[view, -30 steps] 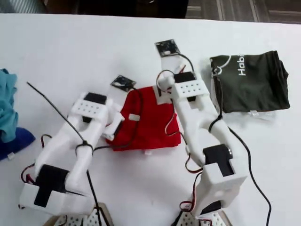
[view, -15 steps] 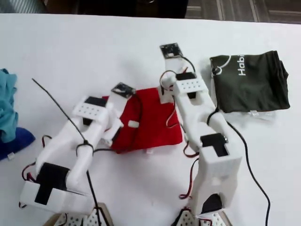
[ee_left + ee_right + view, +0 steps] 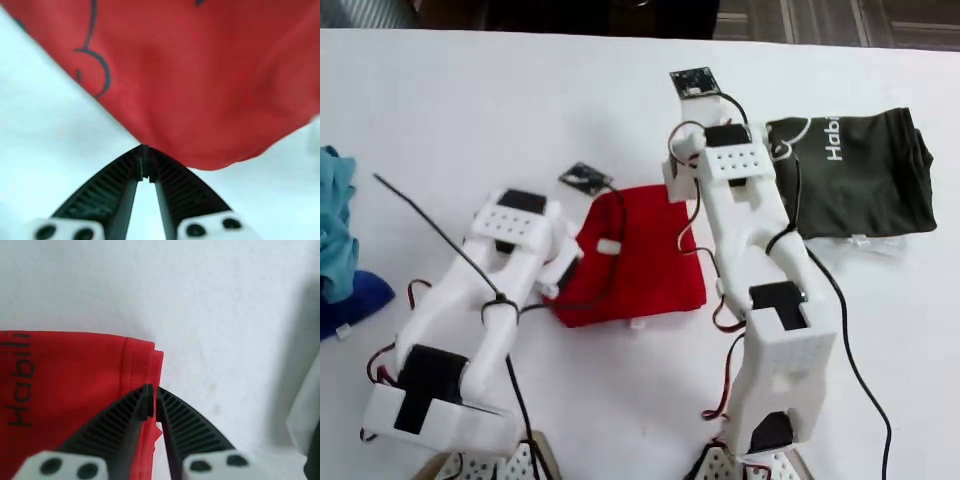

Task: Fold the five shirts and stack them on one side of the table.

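Lying just left of centre in the high view, the red shirt (image 3: 645, 265) forms a roughly square, partly folded pad on the white worktop (image 3: 470, 100), with an arm on either side. The left arm (image 3: 470, 320) comes up from the lower left of the frame, and its wrist sits at the shirt's left edge. The right arm (image 3: 760, 290) rises from the lower middle, and its wrist sits over the shirt's upper right corner.

Seen from the left wrist, the left claw (image 3: 144, 157) is pinched closed. Its ribbed black fingers (image 3: 105, 190) meet at the tips against a rounded, slack edge of the red cloth, which carries thin dark line print. Seen from the right wrist, the right claw (image 3: 152, 392) is likewise narrowed to a pinch. Its tips sit on the hemmed corner of the red cloth, a sliver of red shows between the fingers, and black lettering runs along the fabric beside them.

A dark green shirt (image 3: 855, 170) lies folded in the upper right of the high view, just beside the right arm's wrist and apart from the red one. At the left edge a teal shirt (image 3: 335, 225) lies crumpled, with a dark blue shirt (image 3: 355, 300) touching it below. Both are well apart from the red shirt.
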### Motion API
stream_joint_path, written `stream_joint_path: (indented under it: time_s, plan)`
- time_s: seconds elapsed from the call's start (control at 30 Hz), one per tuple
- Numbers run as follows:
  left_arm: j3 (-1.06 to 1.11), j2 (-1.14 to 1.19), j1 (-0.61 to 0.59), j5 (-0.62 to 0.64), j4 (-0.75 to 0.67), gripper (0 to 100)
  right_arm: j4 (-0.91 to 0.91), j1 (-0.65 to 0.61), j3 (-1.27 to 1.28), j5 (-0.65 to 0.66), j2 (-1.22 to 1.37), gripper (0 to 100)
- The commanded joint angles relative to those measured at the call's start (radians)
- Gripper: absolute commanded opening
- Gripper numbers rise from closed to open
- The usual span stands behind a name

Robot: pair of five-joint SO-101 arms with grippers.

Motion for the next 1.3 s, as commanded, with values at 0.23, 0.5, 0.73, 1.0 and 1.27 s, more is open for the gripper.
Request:
stream_joint_path:
  time_s: [0.23,0.5,0.73,1.0,1.27]
  plan:
    - [-0.051,-0.009,0.075,-0.009,0.029,3,0.056,-0.035,-0.008,-0.006,-0.139,1.9]
    - [0.101,-0.009,0.086,-0.009,-0.103,3,-0.286,-0.059,0.176,0.003,-0.045,1.9]
    - [0.173,-0.005,0.086,-0.017,-0.117,3,-0.294,-0.056,0.061,0.046,0.154,1.9]
    - [0.119,-0.011,0.086,-0.015,-0.121,3,-0.134,-0.048,-0.123,0.049,0.14,1.9]
    - [-0.116,-0.044,0.078,-0.017,0.041,3,-0.013,0.005,-0.044,0.048,-0.145,1.9]
